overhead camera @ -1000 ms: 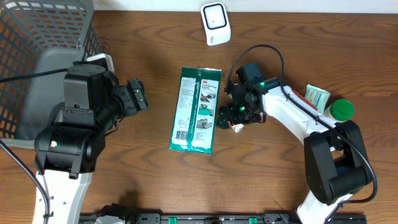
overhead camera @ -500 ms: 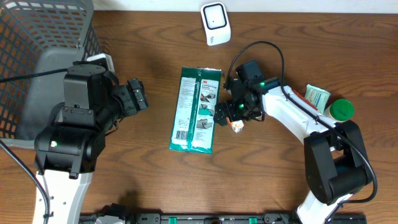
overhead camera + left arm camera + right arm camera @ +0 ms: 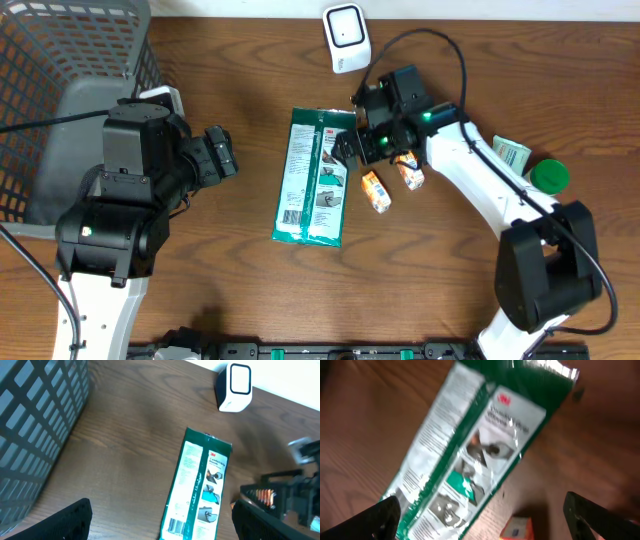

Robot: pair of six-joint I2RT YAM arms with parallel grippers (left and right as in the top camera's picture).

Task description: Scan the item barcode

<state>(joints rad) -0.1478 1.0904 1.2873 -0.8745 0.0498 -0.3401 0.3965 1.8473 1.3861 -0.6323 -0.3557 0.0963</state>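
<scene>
A green and white 3M packet (image 3: 314,178) lies flat on the wooden table, its barcode (image 3: 173,525) at the near left corner. The white scanner (image 3: 345,38) stands at the back of the table. My right gripper (image 3: 350,150) hovers open over the packet's upper right edge; in the right wrist view the right gripper (image 3: 492,522) spans the packet (image 3: 470,455) and touches nothing. My left gripper (image 3: 228,155) is open left of the packet. In the left wrist view the left gripper (image 3: 165,525) is empty and faces the packet (image 3: 200,485) and the scanner (image 3: 235,387).
Two small orange boxes (image 3: 376,190) (image 3: 408,172) lie just right of the packet, under the right arm. A green-capped bottle (image 3: 548,177) and a green and white tube (image 3: 510,155) sit at the far right. A grey mesh basket (image 3: 70,60) fills the back left corner.
The right gripper has moved up and toward the back, off the spot beside the packet's lower right, uncovering the two orange boxes. The left arm has not moved.
</scene>
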